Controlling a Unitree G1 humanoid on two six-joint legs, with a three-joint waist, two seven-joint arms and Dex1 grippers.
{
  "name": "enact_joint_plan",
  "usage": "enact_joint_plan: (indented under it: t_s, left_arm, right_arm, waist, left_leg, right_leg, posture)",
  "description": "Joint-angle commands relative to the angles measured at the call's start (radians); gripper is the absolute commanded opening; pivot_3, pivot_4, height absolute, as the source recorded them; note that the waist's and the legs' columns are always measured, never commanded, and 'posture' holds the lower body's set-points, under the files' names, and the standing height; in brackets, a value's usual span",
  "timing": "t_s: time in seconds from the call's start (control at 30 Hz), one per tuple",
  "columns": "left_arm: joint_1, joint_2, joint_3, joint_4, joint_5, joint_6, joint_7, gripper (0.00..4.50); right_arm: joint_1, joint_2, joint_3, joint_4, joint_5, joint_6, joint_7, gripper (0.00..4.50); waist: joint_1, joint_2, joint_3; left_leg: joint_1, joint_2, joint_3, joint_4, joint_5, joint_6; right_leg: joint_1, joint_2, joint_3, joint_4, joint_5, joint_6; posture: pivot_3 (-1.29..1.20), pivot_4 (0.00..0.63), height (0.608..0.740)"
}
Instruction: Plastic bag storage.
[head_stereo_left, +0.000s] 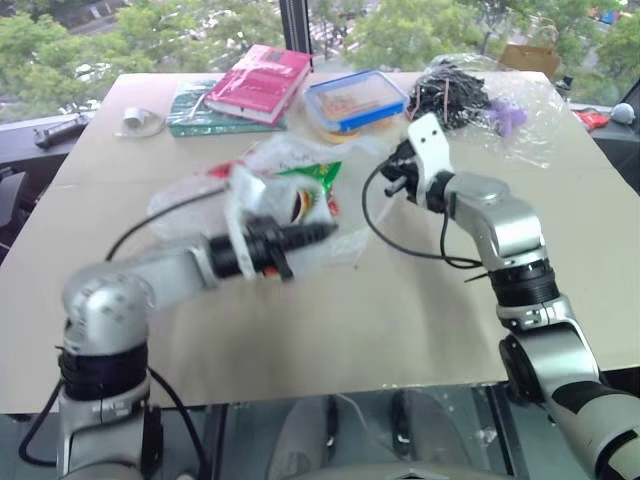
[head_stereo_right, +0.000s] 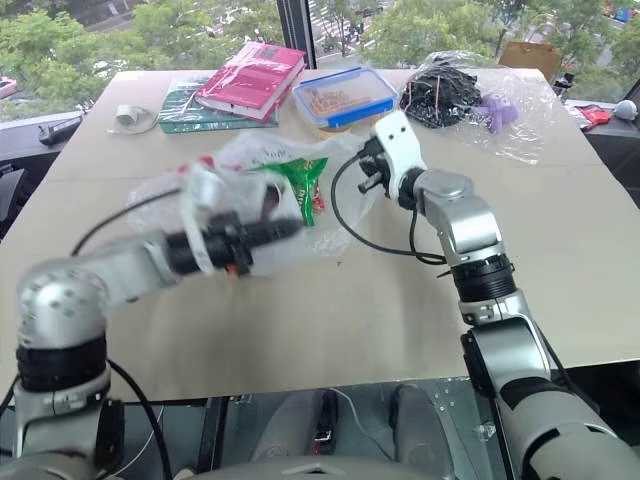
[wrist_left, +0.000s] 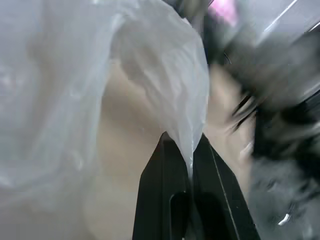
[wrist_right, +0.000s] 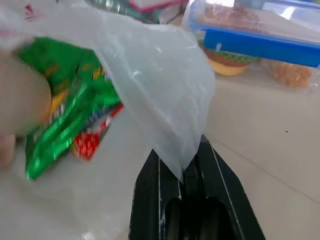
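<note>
The plastic bag (head_stereo_right: 265, 200) hangs stretched above the middle of the tabletop (head_stereo_right: 330, 310), one edge pinched between the pressed-together fingers of the left gripper (wrist_left: 190, 162), the opposite edge nipped by the right gripper (wrist_right: 182, 165), a green snack packet (wrist_right: 70, 105) showing through.

Daylight floods in from the windows beyond the far edge of my table (head_stereo_left: 560, 330), bright and even, with soft, faint shadows on the pale top. My left arm (head_stereo_left: 170, 275) smears with motion blur in both head views, while my right arm (head_stereo_left: 495, 225) stays crisp. My left wrist view is streaked and hazy beyond the plastic bag (wrist_left: 165, 95). The green snack packet (wrist_right: 65, 105) looks soft.
</note>
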Motion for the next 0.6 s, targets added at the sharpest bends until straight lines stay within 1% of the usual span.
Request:
enact_joint_plan:
  t_s: [0.03, 0.1, 0.13, 0.2, 0.27, 0.37, 0.43, 0.47, 0.53, 0.6]
  left_arm:
    - [-0.14, 0.043, 0.094, 0.117, -0.264, -0.046, 0.071, 0.04]
    - [-0.283, 0.054, 0.127, 0.232, -0.315, -0.102, 0.124, 0.04]
    - [-0.346, 0.06, 0.138, 0.284, -0.307, -0.125, 0.137, 0.04]
    - [-0.457, 0.074, 0.149, 0.391, -0.238, -0.176, 0.143, 0.04]
    - [-0.572, 0.09, 0.151, 0.518, -0.144, -0.242, 0.131, 0.04]
    - [-0.716, 0.098, 0.104, 0.671, 0.026, -0.322, 0.069, 0.04]
    - [-0.774, 0.077, 0.053, 0.728, 0.142, -0.354, 0.018, 0.04]
    - [-0.794, 0.062, 0.037, 0.749, 0.185, -0.367, -0.005, 0.04]
    - [-0.822, 0.018, 0.011, 0.791, 0.258, -0.389, -0.03, 0.04]
    - [-0.812, -0.047, -0.04, 0.798, 0.339, -0.402, -0.063, 0.04]
  right_arm:
    - [-0.139, 0.004, -0.206, 0.007, 0.163, -0.021, -0.027, 0.0]
    - [-0.269, -0.013, -0.354, 0.07, 0.293, -0.01, -0.062, 0.0]
    - [-0.327, -0.032, -0.406, 0.102, 0.337, -0.009, -0.075, 0.0]
    - [-0.426, -0.08, -0.473, 0.165, 0.389, -0.011, -0.094, 0.0]
    - [-0.514, -0.131, -0.511, 0.223, 0.421, -0.017, -0.109, 0.0]
    - [-0.607, -0.201, -0.52, 0.257, 0.441, -0.014, -0.11, 0.0]
    - [-0.633, -0.238, -0.504, 0.251, 0.434, -0.012, -0.106, 0.0]
    - [-0.637, -0.252, -0.497, 0.241, 0.433, -0.007, -0.106, 0.0]
    - [-0.627, -0.283, -0.485, 0.201, 0.431, 0.009, -0.109, 0.0]
    - [-0.572, -0.328, -0.473, 0.112, 0.429, 0.052, -0.126, 0.0]
  waist:
    - [0.0, 0.0, 0.0]
    - [0.005, 0.0, 0.002]
    - [0.006, 0.0, 0.002]
    - [0.011, 0.0, 0.002]
    - [0.015, 0.0, 0.002]
    - [0.013, 0.0, 0.002]
    - [0.002, 0.0, 0.002]
    - [-0.001, 0.0, 0.002]
    - [-0.006, 0.0, 0.002]
    - [-0.005, 0.0, 0.002]
  left_leg:
    - [0.0, 0.0, 0.0, 0.0, 0.0, 0.0]
    - [-0.001, 0.0, -0.001, 0.0, 0.0, 0.0]
    - [-0.002, -0.001, -0.002, 0.0, 0.0, 0.0]
    - [-0.004, -0.002, -0.003, 0.0, 0.0, 0.0]
    - [-0.004, -0.005, -0.003, -0.001, 0.0, 0.0]
    - [-0.006, -0.006, -0.003, -0.002, 0.0, 0.001]
    - [-0.01, -0.006, -0.002, -0.003, 0.0, 0.001]
    - [-0.014, -0.006, -0.001, -0.002, 0.0, 0.001]
    - [-0.014, -0.006, -0.001, -0.003, 0.0, 0.0]
    - [-0.015, -0.005, 0.0, -0.002, 0.0, 0.0]
  right_leg:
    - [0.0, 0.0, 0.0, 0.0, 0.0, 0.0]
    - [0.0, 0.0, -0.001, -0.001, 0.0, 0.0]
    - [0.0, 0.0, -0.002, -0.001, 0.0, 0.0]
    - [-0.001, 0.0, -0.003, -0.002, 0.0, 0.0]
    - [0.0, 0.0, -0.005, -0.001, 0.0, 0.0]
    - [-0.001, 0.0, -0.006, -0.003, 0.0, 0.0]
    - [-0.006, 0.0, -0.005, -0.003, 0.0, 0.001]
    - [-0.009, 0.0, -0.005, -0.002, 0.0, 0.001]
    - [-0.01, 0.0, -0.004, -0.002, 0.0, 0.001]
    - [-0.011, 0.0, -0.003, -0.001, 0.0, 0.001]
  posture:
    - [0.0, 0.15, 0.74]
    - [0.0, 0.15, 0.74]
    - [0.0, 0.15, 0.74]
    - [0.0, 0.15, 0.74]
    - [0.0, 0.15, 0.74]
    - [0.0, 0.15, 0.74]
    - [0.0, 0.15, 0.74]
    - [0.0, 0.15, 0.74]
    - [0.0, 0.15, 0.74]
    - [0.0, 0.15, 0.74]
